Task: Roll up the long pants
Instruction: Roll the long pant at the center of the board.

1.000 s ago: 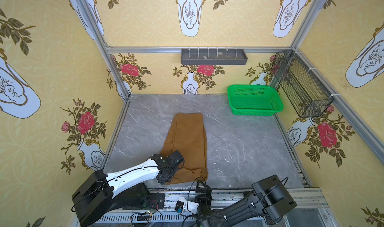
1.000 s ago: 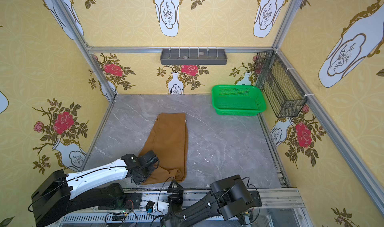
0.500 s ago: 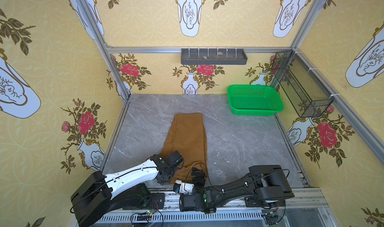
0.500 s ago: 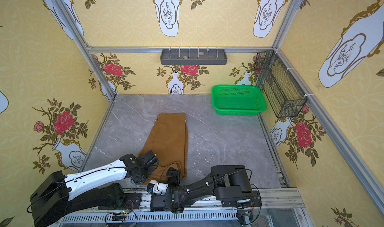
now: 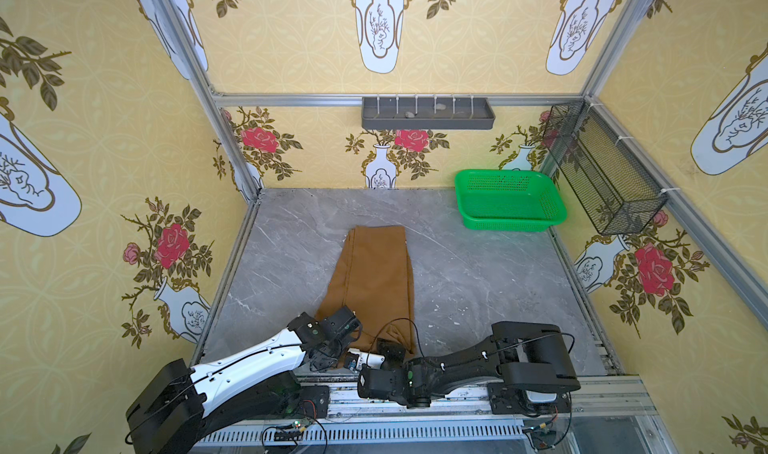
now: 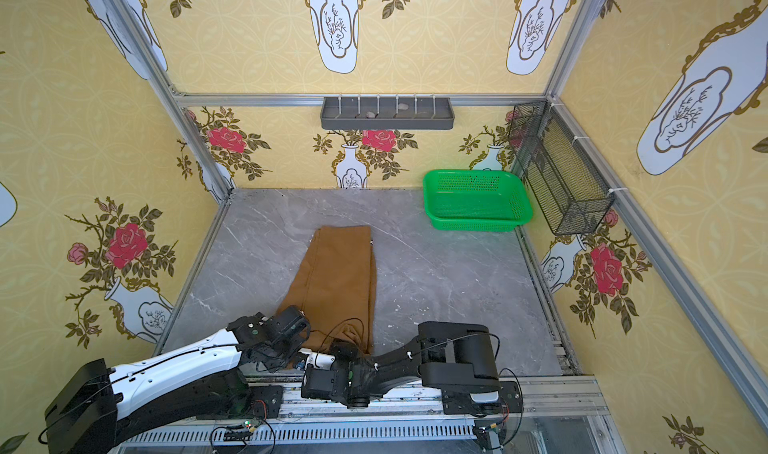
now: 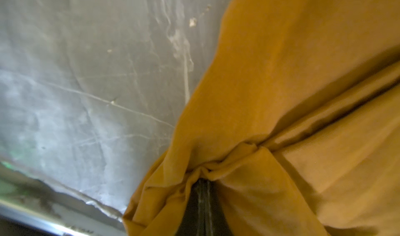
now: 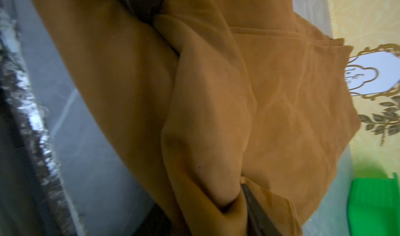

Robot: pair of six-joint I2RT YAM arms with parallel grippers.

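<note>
- Two arms reach in over the near edge of the tabletop [image 5: 478,281]. The white left arm [image 5: 249,360] and the black right arm [image 5: 469,360] both have their wrists low over the near end of the long pants [image 5: 374,273].
- In both top views the long pants lie folded lengthwise into one narrow ochre strip. It lies on the grey marbled tabletop, running from about the middle to the near edge. The far end is flat and square, and the near end is rumpled where the arms meet it.
- At the strip's near left corner, the left gripper [image 7: 202,187] has its jaws pressed together, pinching a gathered edge of the cloth. In the left wrist view, creases spread out from the pinch.
- At the near right corner, a thick rounded fold of the cloth sits between the two dark fingers [image 8: 253,202] of the right gripper [image 8: 199,196]. Both fingers touch the fold. The jaws stand partly apart, and I cannot tell whether they clamp it.
- A green basket [image 5: 511,223] stands in the far right corner of the tabletop, well apart from the pants.
- A grey shelf [image 5: 428,123] hangs on the back wall, and a black wire basket [image 5: 602,173] on the right wall.
</note>
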